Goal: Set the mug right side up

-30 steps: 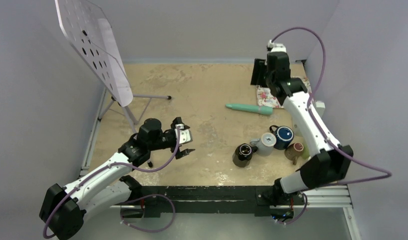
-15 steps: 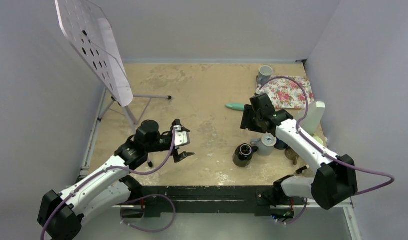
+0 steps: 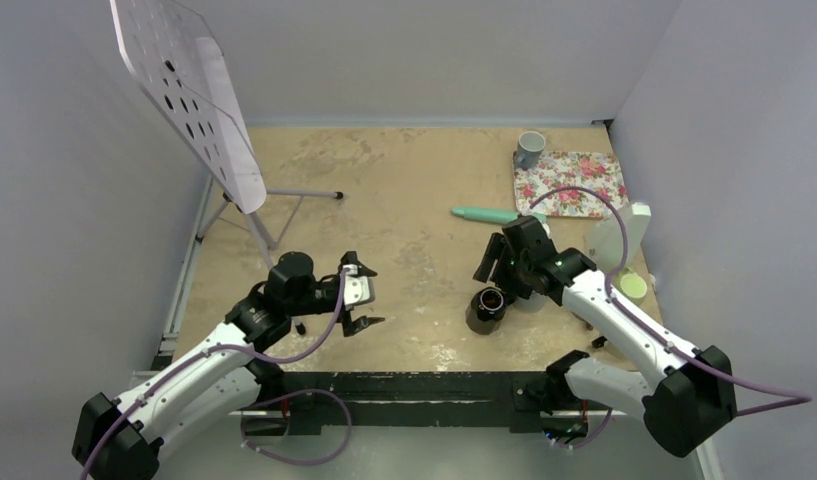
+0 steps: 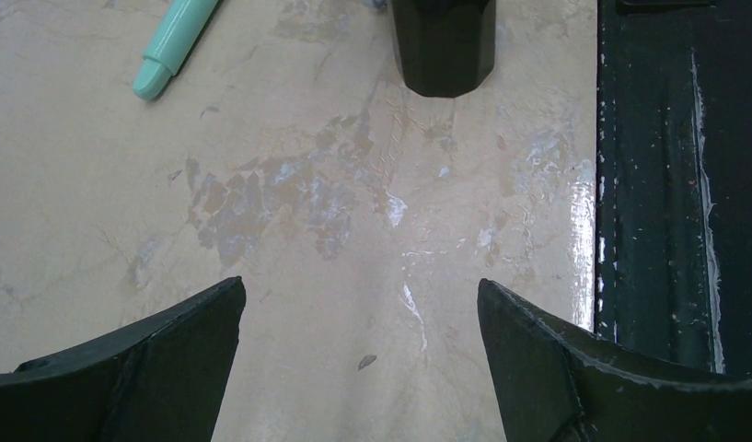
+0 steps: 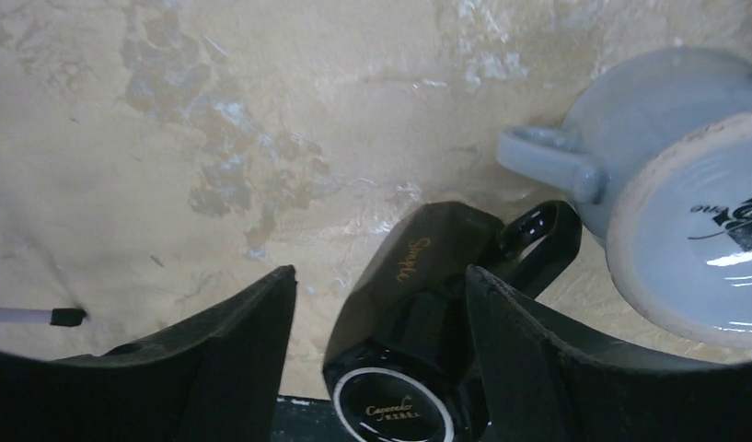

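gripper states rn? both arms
Left gripper: open, holding nothing.
Right gripper: open, fingers on either side of the black mug, not clamped on it.

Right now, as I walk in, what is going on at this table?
The right gripper hangs with open jaws over a black mug that stands upside down, base up, near the front of the table. It has not gripped the mug yet. A grey mug, also upside down, stands close beside the black one. The left gripper is open, holds nothing, and hangs over a bare part of the table.
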Available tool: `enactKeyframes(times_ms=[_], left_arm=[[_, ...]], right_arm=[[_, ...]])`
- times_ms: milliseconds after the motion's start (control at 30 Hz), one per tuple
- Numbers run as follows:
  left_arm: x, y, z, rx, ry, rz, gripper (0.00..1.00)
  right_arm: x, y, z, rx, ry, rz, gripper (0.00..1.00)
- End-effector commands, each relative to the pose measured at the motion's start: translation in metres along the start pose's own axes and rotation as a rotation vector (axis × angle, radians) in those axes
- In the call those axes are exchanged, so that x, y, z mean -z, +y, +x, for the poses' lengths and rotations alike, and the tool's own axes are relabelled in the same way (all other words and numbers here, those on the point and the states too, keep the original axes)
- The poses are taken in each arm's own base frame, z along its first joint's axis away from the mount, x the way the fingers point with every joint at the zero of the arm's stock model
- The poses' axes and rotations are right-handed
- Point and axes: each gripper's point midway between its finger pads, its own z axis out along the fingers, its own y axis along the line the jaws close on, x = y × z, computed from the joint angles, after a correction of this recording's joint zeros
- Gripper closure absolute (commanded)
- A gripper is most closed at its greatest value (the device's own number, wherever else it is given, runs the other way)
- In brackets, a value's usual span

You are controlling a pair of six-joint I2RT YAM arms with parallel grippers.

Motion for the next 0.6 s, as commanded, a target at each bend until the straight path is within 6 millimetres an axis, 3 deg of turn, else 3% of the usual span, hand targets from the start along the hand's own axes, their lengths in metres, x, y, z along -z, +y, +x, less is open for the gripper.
enactKeyframes(times_ms=[0, 167, 367, 567], left_arm=[[-0.001, -0.009, -0.008, -0.012, -0.046, 0.04, 0.01], [0.0, -0.011, -0.009, -0.021, -0.058, 0.046, 0.01], [0.0, -0.012, -0.008, -0.026, -0.059, 0.047, 0.01], [0.0, -0.012, -0.008, -0.028, -0.058, 0.044, 0.01]], right_arm=[[-0.012, -0.003, 0.009, -0.144, 0.032, -0.025, 0.28], [-0.021, -0.027, 0.002, -0.169, 0.032, 0.04, 0.31], [-0.001, -0.043, -0.005, -0.171, 0.004, 0.136, 0.3], [0.004, -0.056, 0.02, -0.202, 0.055, 0.149, 0.3]])
